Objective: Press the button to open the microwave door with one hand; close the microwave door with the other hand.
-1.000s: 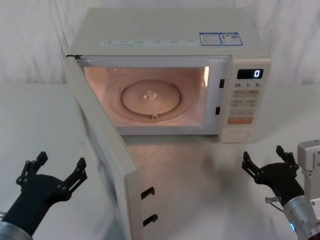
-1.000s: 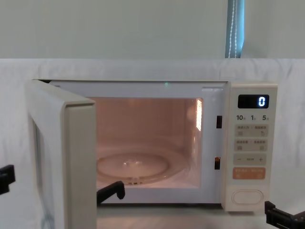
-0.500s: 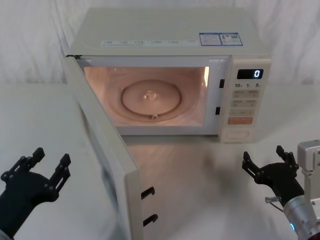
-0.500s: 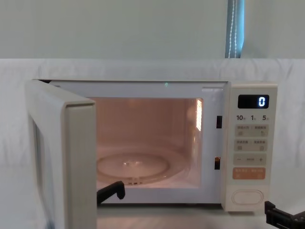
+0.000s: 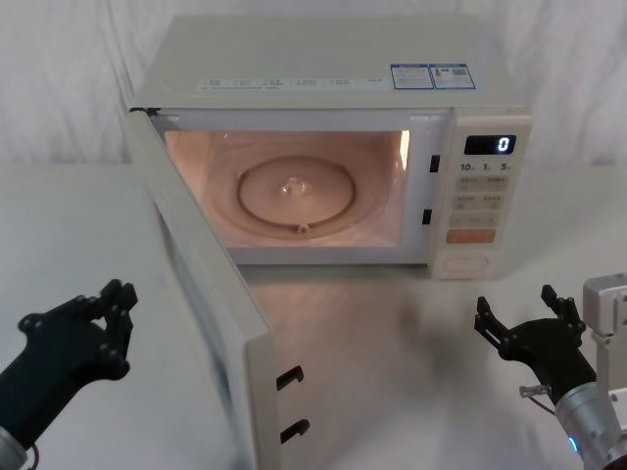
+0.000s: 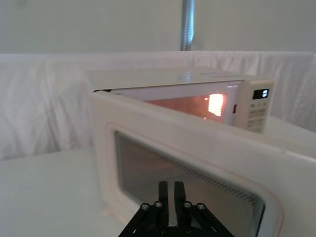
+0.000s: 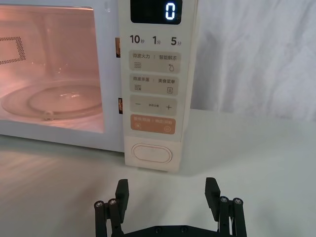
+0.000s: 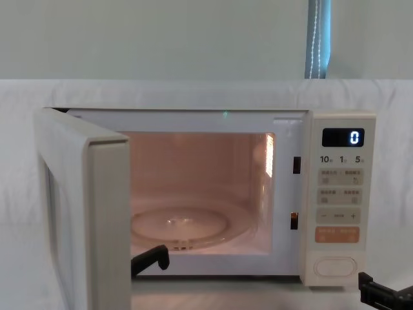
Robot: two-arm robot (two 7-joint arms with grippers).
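Presently, item one: the large cream microwave door with dark rounded window (image 5: pixel 201 294), swung wide open, hinged at the oven's left, its long edge running from the hinge out toward me. Item two: my black two-finger left gripper (image 5: pixel 83 323), low over the white worktop (image 5: pixel 392 333), just outside the door's outer face, fingers pressed together; it is the nearer arm, and the door lies to its right, so a rightward sweep should close it. Item three: my black right gripper (image 5: pixel 521 318), fingers spread and holding nothing, parked near the wide cream pill-shaped button (image 7: pixel 152 153), apart from it. Change since half a second ago: left gripper went from spread to clenched; right gripper and door unchanged
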